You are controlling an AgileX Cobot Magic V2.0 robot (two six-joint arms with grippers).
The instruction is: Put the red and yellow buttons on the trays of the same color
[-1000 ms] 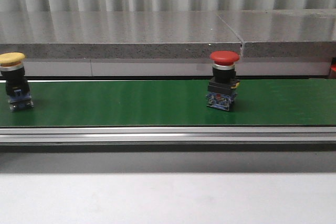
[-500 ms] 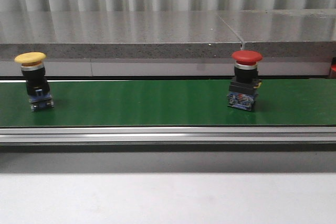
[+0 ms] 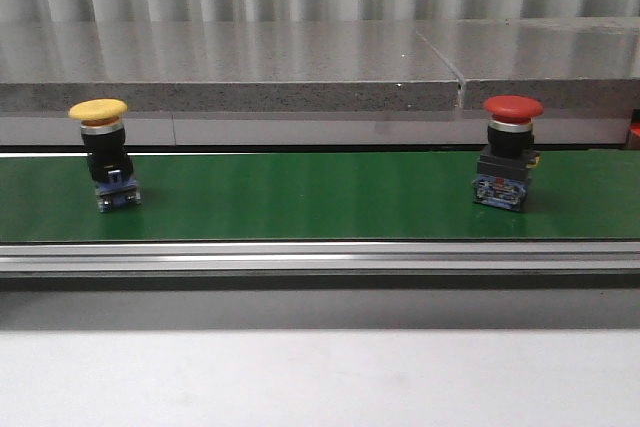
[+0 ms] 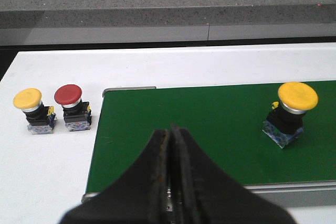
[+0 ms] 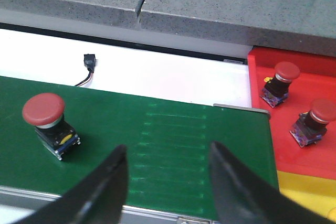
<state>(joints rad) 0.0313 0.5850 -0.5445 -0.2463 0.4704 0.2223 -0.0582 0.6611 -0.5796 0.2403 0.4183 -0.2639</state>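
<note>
Yellow button (image 3: pixel 103 152) upright on green belt (image 3: pixel 300 197), left end; red button (image 3: pixel 508 152) upright toward right end. Left gripper (image 4: pixel 172 145) jaws together, empty. Right gripper (image 5: pixel 167 174) jaws apart, empty. Red tray (image 5: pixel 262 119) beside belt holds two red buttons.

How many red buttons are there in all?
4: one red button riding the green belt at, one off the belt's end beside a yellow button, two in the red tray. Others may be hidden.
</note>
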